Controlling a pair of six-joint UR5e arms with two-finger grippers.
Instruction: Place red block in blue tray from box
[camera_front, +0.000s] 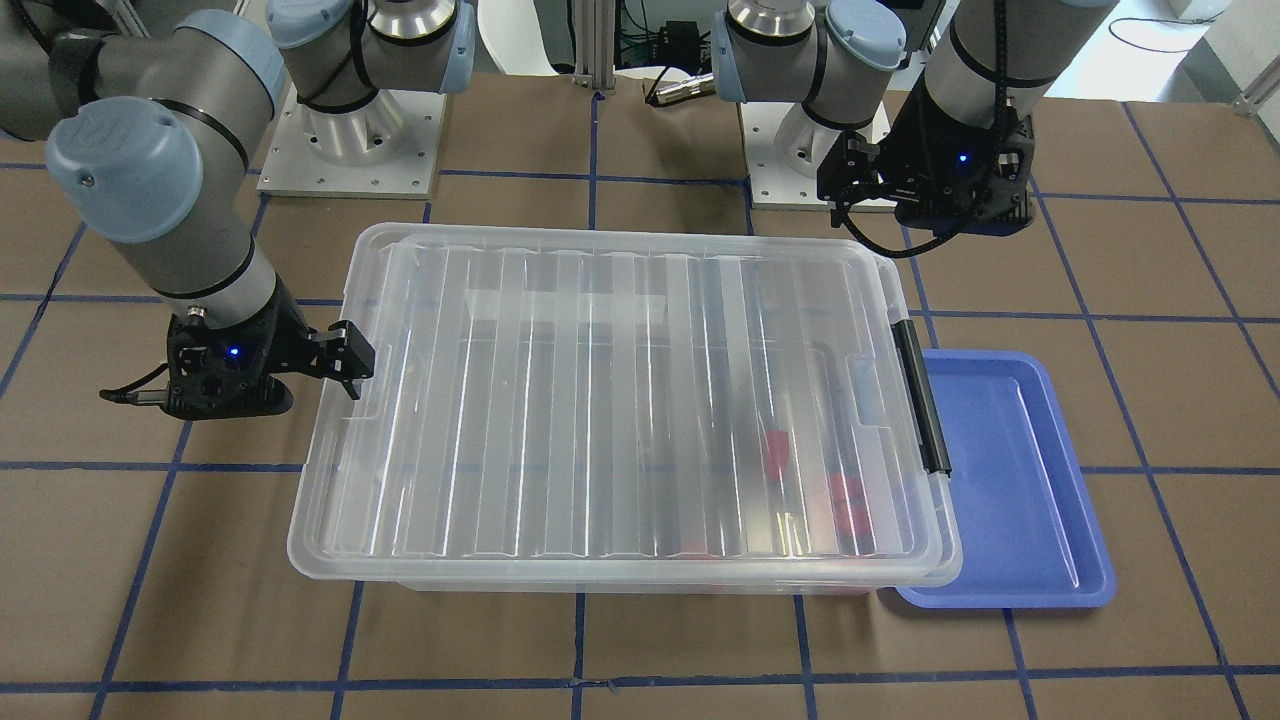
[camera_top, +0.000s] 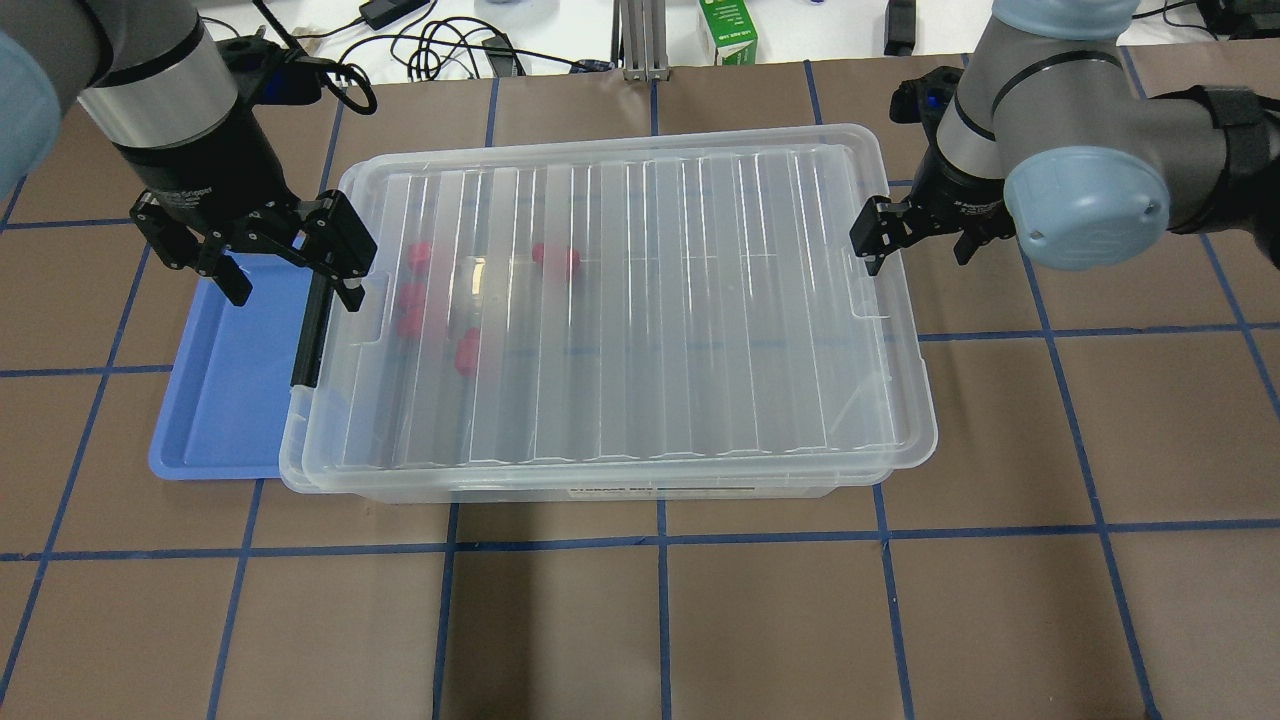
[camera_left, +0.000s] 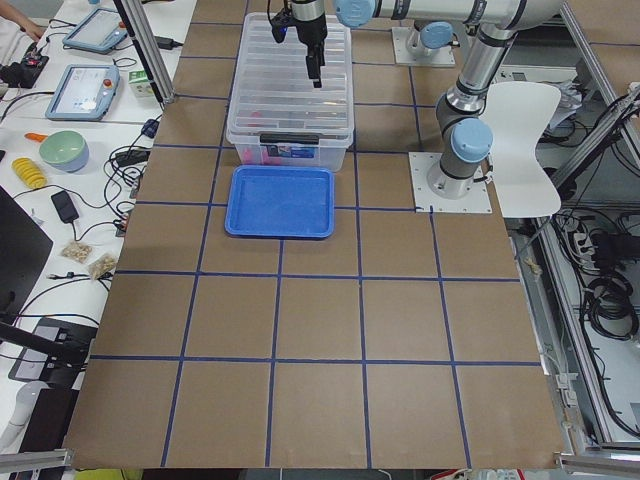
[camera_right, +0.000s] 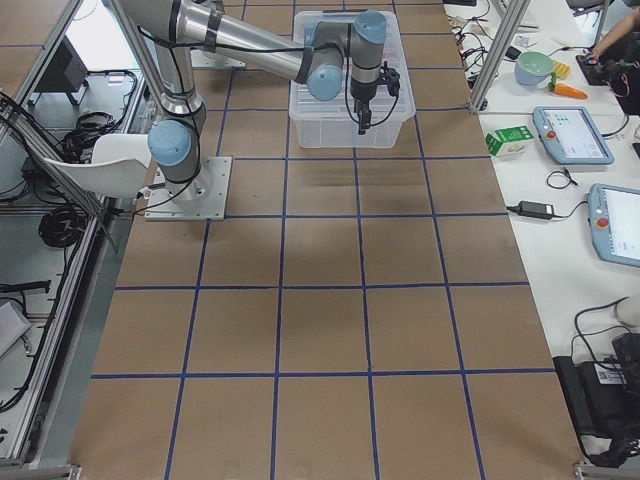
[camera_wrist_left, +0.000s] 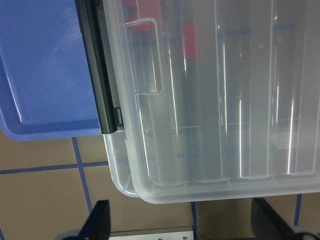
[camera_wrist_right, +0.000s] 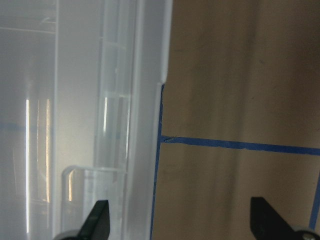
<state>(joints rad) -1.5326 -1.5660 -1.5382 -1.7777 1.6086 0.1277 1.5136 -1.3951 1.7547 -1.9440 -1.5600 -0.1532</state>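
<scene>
Light, rigid-looking red block (camera_top: 467, 352) lay inside the lidded box (camera_top: 700, 330), probably best pinched across 2 flat sides; left gripper (camera_top: 292, 285) and right gripper (camera_top: 918, 245) gaped wide, empty.

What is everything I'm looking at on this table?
large clear plastic bin with ribbed lid: one, clear, table centre, lid on.
black bar latch: one, black, bin's end by the tray.
small red plastic pieces: about five, red, inside bin near latch, blurred.
shallow blue plastic tray: one, blue, beside bin's latch end, empty.
brown table with blue tape lines: one, under everything.
left tool: one, black, open, above the latch end.
right tool: one, black, open, at bin's opposite end.
</scene>
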